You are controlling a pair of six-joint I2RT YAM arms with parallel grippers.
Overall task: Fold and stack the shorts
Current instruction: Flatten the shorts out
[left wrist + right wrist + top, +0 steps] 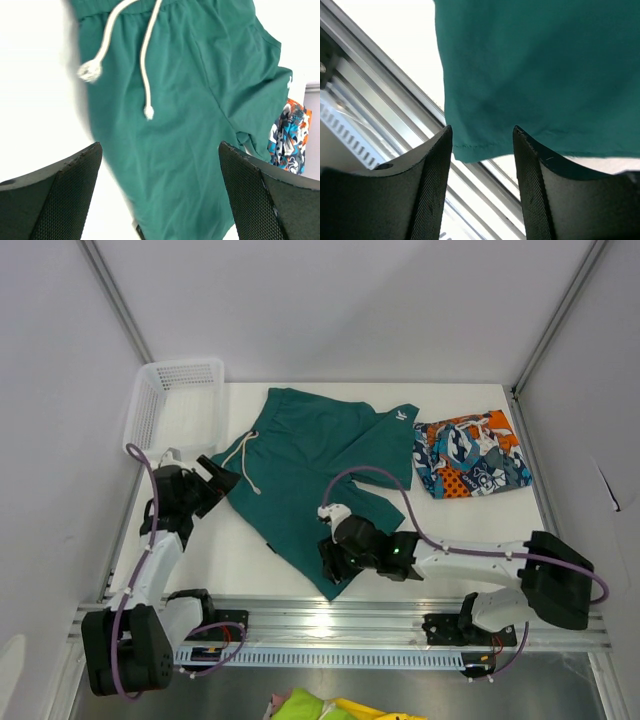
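The plain dark teal shorts (310, 465) lie spread out mid-table with the white drawstring (247, 455) at the left. The same shorts fill the left wrist view (190, 125), where the drawstring (146, 65) also shows. My left gripper (220, 480) is open at the waistband's left edge, with the cloth showing between its wide-apart fingers (160, 145). My right gripper (334, 566) is open over the near leg's hem; the hem (485, 142) sits between its fingers (482, 128). The patchwork shorts (470, 455) lie folded at the back right and show in the left wrist view (290, 135).
A white mesh basket (170, 390) stands at the back left corner. The metal rail (350, 620) runs along the table's near edge, just under the right gripper, and shows in the right wrist view (385, 100). Grey walls enclose the table on three sides.
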